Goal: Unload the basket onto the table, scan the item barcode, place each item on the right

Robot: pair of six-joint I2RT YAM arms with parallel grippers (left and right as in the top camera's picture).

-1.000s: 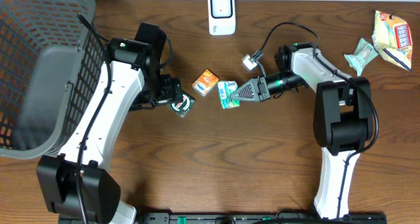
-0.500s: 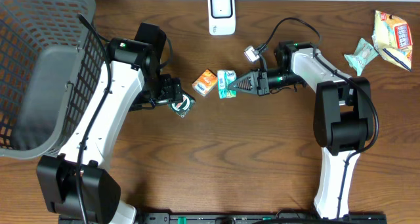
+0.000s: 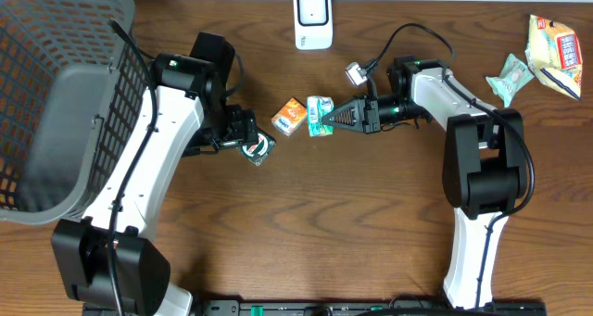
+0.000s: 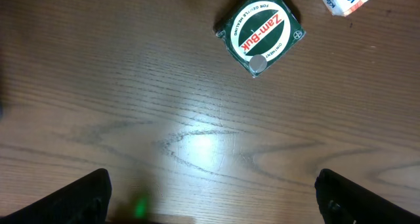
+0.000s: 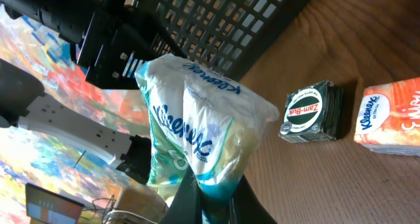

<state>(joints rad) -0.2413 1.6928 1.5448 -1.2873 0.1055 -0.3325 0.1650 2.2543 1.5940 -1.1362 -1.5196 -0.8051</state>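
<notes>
My right fingers (image 3: 345, 119) pinch one end of the tissue pack (image 3: 321, 116), holding it just beside the orange pack (image 3: 291, 115) and nearer me than the scanner (image 3: 313, 18); bare bench (image 3: 352, 223) lies between pack and scanner; my left fingers (image 4: 85, 196) are spread wide above the tin (image 4: 262, 32), left of both packs; the basket (image 3: 120, 84) fills the far left.

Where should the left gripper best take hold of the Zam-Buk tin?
Across two opposite side walls, coming straight down from above. The Zam-Buk tin lies flat, label up, turned diagonally; the open left gripper should rotate to match.
</notes>
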